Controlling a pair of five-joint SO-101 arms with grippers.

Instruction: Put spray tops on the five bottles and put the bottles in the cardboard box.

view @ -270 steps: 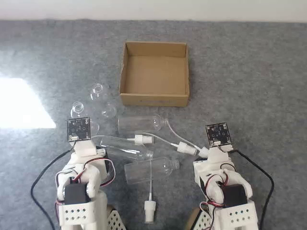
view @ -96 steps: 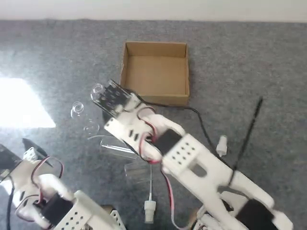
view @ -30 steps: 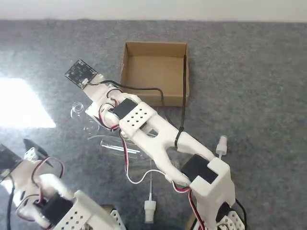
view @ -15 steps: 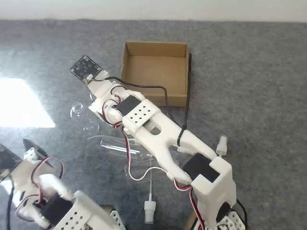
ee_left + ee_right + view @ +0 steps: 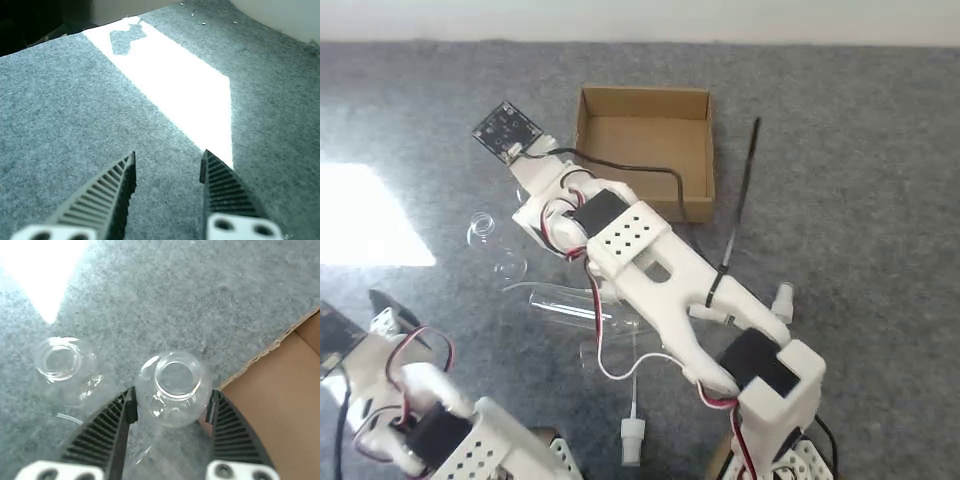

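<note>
Cardboard box (image 5: 645, 92) empty, spray tops (image 5: 632, 441) not on yet. Right gripper (image 5: 171, 391) closed on the upright bottle (image 5: 175, 377) between its jaws; left gripper (image 5: 167, 157) open.

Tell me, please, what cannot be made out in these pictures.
- Lying bottles: high view, mostly covered by the right arm; their count is unclear.
- Cardboard box: right wrist view, cut off by the edge.
- Spray tops: high view, some may lie under that arm.
</note>
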